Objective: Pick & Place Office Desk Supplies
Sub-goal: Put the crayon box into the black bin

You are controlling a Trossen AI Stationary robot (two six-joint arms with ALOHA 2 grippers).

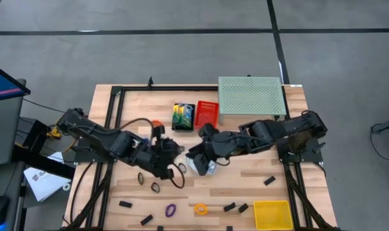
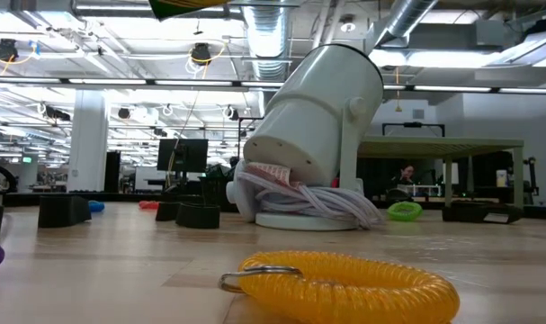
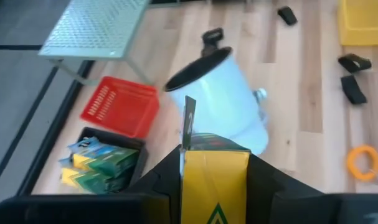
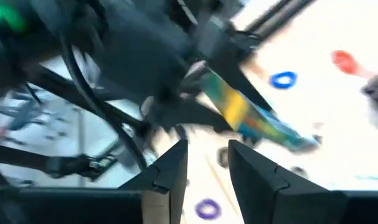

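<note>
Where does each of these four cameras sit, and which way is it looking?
High view: above the table, looking straight down; both arms show.
Low view: at tabletop height, looking level past a yellow coil ring at the tipped white cup; no arm shows.
Left wrist view: on the left arm; the left gripper holds a yellow crayon box.
Right wrist view: on the right arm, past the right gripper, towards the left arm.
Shared: left wrist and low views both see the cup.
</note>
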